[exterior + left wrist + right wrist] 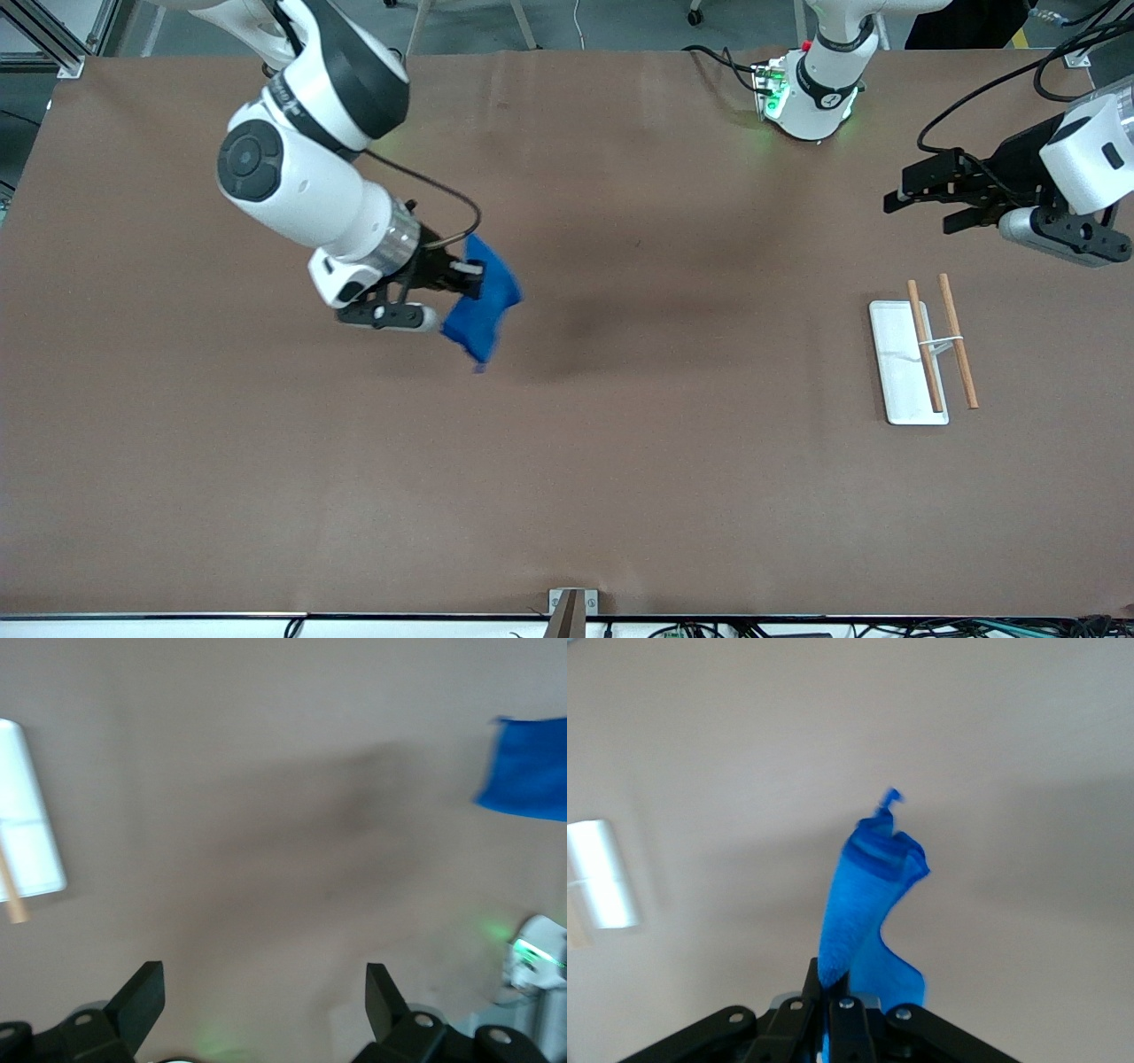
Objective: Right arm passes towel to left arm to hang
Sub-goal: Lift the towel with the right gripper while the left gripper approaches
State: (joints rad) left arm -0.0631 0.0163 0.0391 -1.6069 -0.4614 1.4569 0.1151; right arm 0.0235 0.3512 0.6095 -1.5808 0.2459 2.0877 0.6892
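My right gripper (469, 275) is shut on the bright blue towel (483, 306) and holds it up over the brown table toward the right arm's end. The towel hangs bunched from the fingers; in the right wrist view (868, 904) its small loop sticks out at the free end. The towel also shows in the left wrist view (527, 771). My left gripper (895, 202) is open and empty, up in the air over the left arm's end of the table, above the rack. Its fingers (142, 997) stand wide apart.
A white rack base (904, 363) with two wooden bars (959, 353) lies toward the left arm's end of the table. It shows in the left wrist view (27, 824) and the right wrist view (602, 873). The left arm's base (811, 93) stands at the table's back edge.
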